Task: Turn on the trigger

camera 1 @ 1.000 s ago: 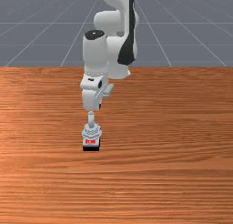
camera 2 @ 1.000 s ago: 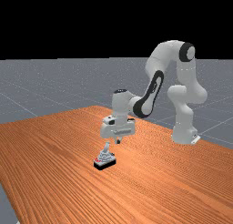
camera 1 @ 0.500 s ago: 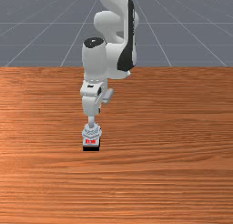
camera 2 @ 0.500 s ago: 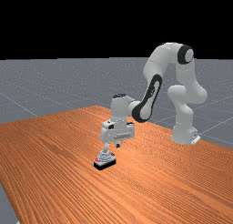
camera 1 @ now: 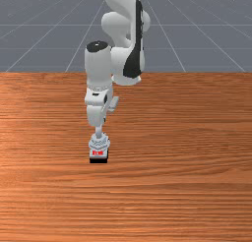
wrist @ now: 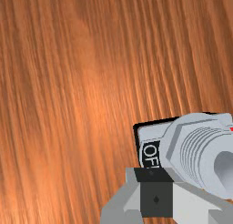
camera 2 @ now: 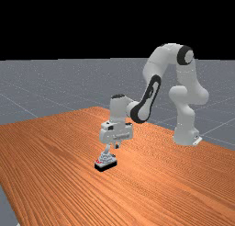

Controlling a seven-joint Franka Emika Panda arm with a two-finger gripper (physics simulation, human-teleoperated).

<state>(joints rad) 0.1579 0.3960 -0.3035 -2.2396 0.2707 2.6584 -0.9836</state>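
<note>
In the far view my gripper (camera 2: 117,146) is just above and beside the upright lever (camera 2: 107,149) of a small grey switch (camera 2: 105,161) on a black base. Seen from the front, the switch (camera 1: 99,144) bears a red label, and its lever (camera 1: 99,131) rises up to the hand, which covers its top. In the wrist view the gripper (wrist: 155,175), its fingers together, stands over the switch's edge by a black "OF" label (wrist: 150,155), beside the ringed collar (wrist: 193,150). Whether it touches the lever I cannot tell.
The orange-brown wooden table (camera 1: 182,157) spreads around the switch. The arm's base (camera 2: 186,137) stands at the far view's right, and the arm reaches over from there above the table.
My hand has come down toward the lever, then shifted slightly to the front view's left. The switch and its lever look unmoved.
</note>
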